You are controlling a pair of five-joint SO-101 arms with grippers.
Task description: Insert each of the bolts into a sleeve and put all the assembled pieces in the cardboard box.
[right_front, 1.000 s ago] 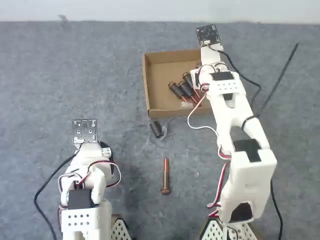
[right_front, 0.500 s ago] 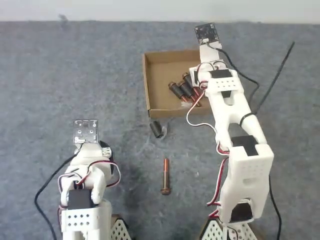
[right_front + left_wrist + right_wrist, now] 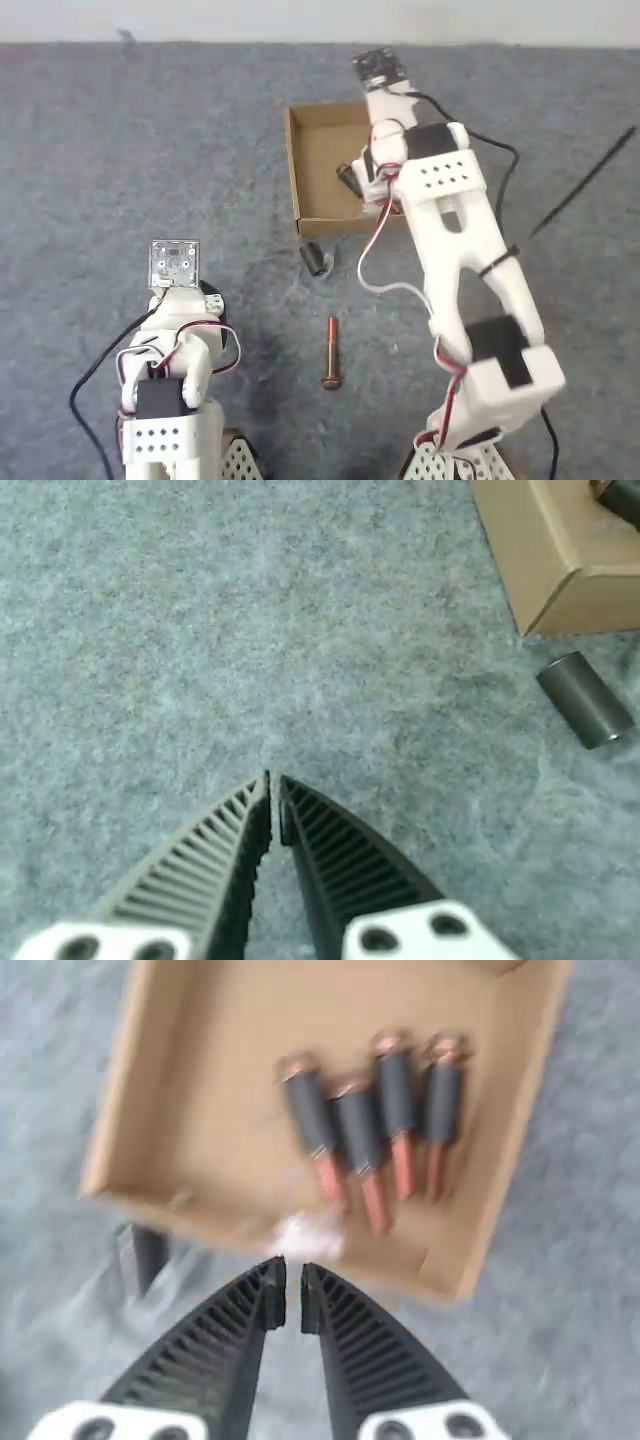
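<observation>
Left gripper [image 3: 273,782]: jaws closed tip to tip on nothing, low over bare mat well to the left of the parts. It looked parked there, leaving the middle free for the other arm.
Sleeve [image 3: 315,258]: dark and short, it lay on its side just outside the box's near wall, apart from the bolt. I judged it the one piece not yet paired.
Bolt [image 3: 331,352]: coppery, it lay flat between the two arm bases with its head toward them and its shank pointing at the sleeve, so it was not yet inserted.
Cardboard box [image 3: 292,160]: open-topped with low walls, it sat beyond the sleeve, within the right arm's reach.
Assembled pieces [image 3: 372,1110]: four sleeved bolts lay side by side on the box floor, copper ends poking out. That share of the task looked done.
Right gripper [image 3: 291,1278]: jaws nearly shut, a sliver of gap between them, gripping nothing. It hung above the box's near wall, which suited a finished drop-off.
Mat [image 3: 120,150]: grey and felt-like, it covered the whole table and was soft enough that round parts seemed unlikely to roll.
Pale band [image 3: 250,20]: it ran along the mat's far edge; whether wall or tabletop, I could not tell.
</observation>
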